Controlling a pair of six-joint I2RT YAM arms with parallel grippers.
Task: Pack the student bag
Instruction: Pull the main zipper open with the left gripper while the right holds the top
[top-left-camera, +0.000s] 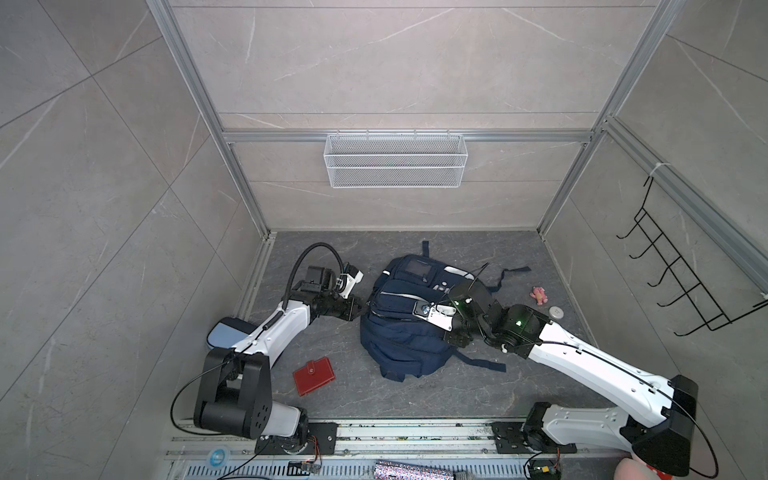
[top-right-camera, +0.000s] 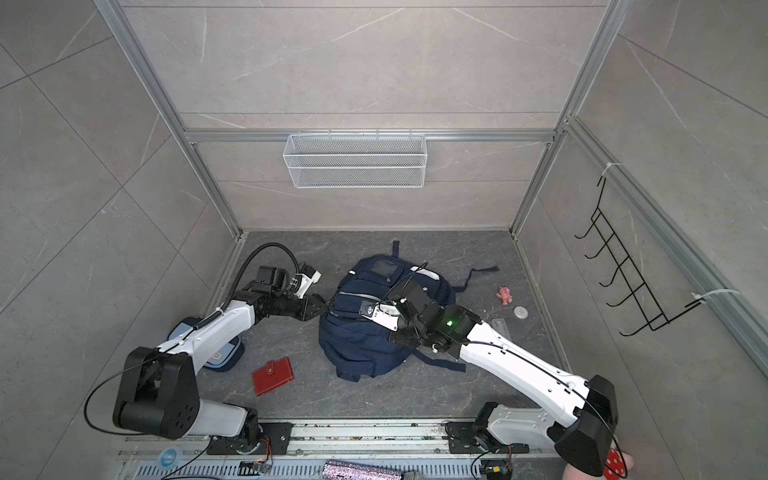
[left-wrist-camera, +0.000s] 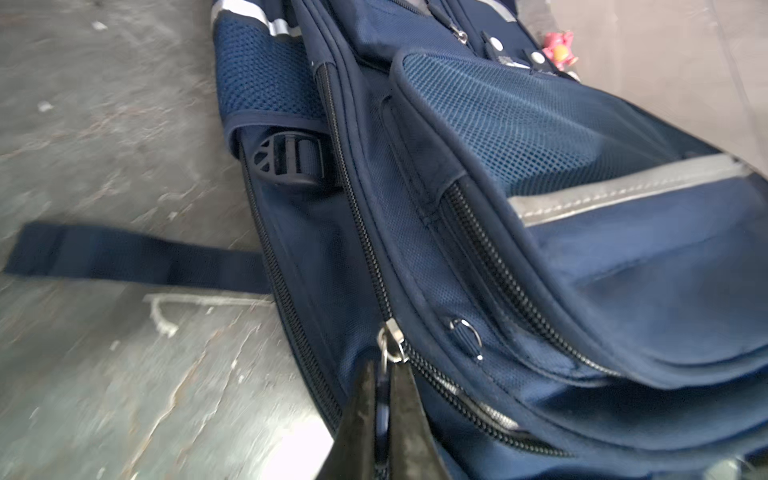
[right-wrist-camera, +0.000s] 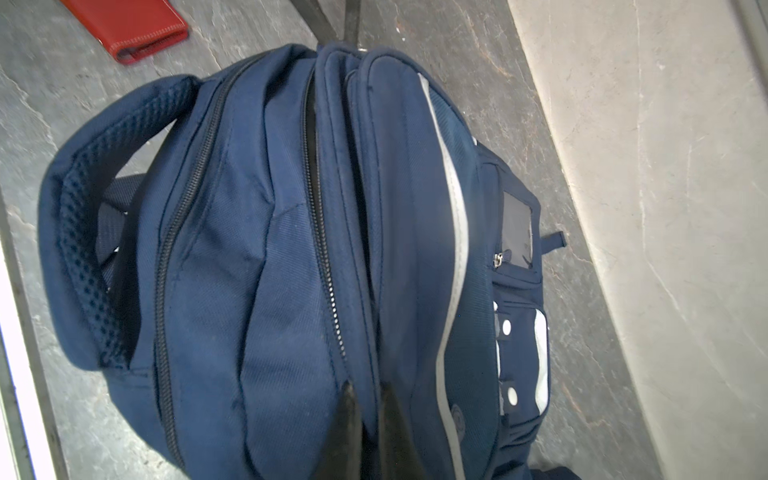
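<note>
Navy student bag on floor

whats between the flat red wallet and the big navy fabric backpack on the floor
Nothing: only bare dark stone floor separates the flat red wallet from the navy fabric backpack, in both top views.

You have open tabletop along the near edge and a bare strip along the far edge. The student bag fills the middle. A red wallet blocks the near-left and a pencil case the left edge. A pink toy and a white disc crowd the right edge, and 1 loose strap trails near-right.
</note>
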